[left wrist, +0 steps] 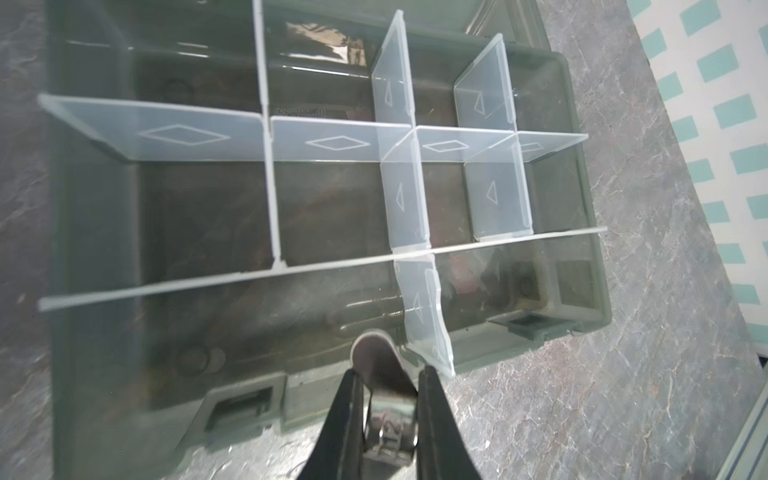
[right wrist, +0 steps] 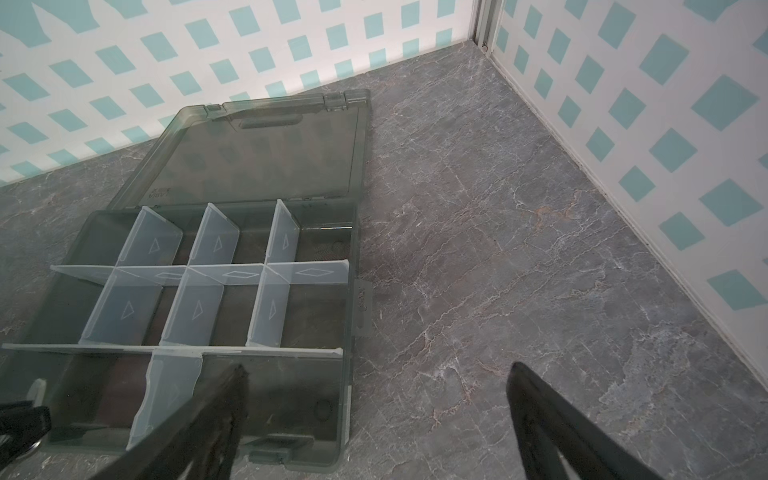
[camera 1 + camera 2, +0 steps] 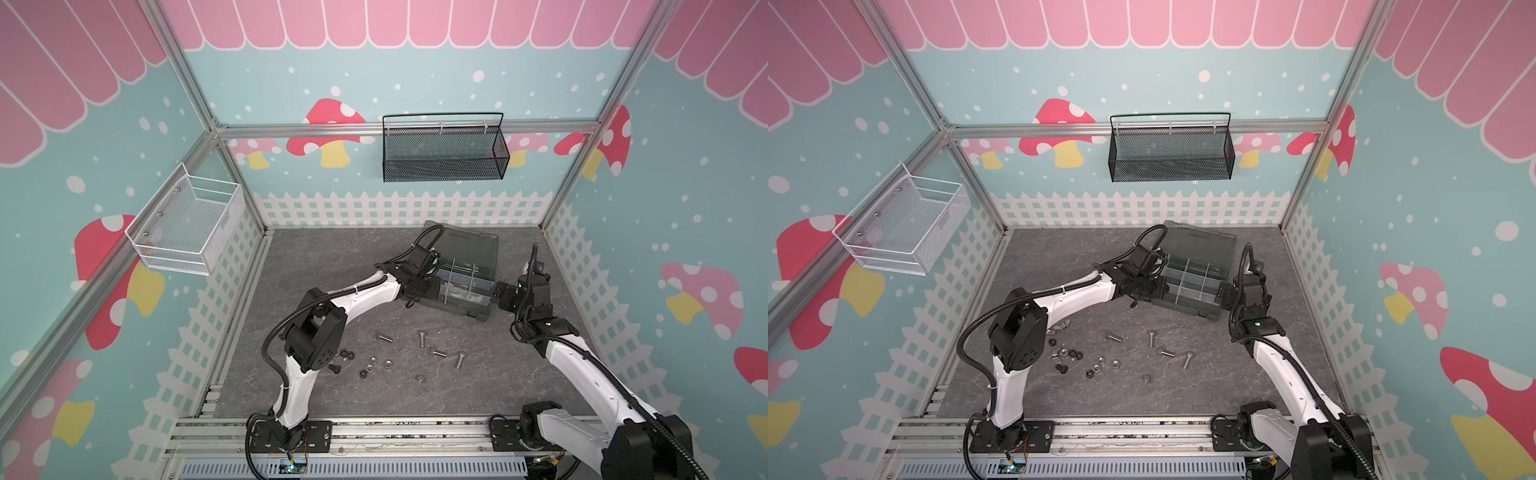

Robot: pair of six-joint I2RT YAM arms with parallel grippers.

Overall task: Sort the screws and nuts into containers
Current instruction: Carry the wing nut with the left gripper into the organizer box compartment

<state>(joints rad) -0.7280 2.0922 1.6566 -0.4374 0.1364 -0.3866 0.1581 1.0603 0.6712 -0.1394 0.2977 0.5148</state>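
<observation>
The dark grey organizer box (image 3: 461, 314) (image 3: 1188, 311) lies open at the back of the table, its smoky lid (image 3: 467, 245) (image 2: 257, 158) folded flat behind it. Its containers (image 1: 332, 199) (image 2: 199, 307) look empty. My left gripper (image 3: 411, 300) (image 3: 1136, 300) (image 1: 388, 368) hovers at the box's left front corner, shut on a shiny silver screw (image 1: 376, 353). My right gripper (image 3: 498, 291) (image 3: 1227, 297) (image 2: 374, 374) is open at the box's right end, straddling its wall. Silver screws (image 3: 422, 338) (image 3: 1151, 338) and nuts (image 3: 388, 364) (image 3: 1115, 364) lie loose on the table in front.
A black mesh basket (image 3: 444, 153) hangs on the back wall. A white wire basket (image 3: 187, 224) hangs on the left wall. Black nuts (image 3: 1073, 354) and a black screw (image 3: 1062, 368) lie by the left arm's elbow. Fence-printed walls close in the table.
</observation>
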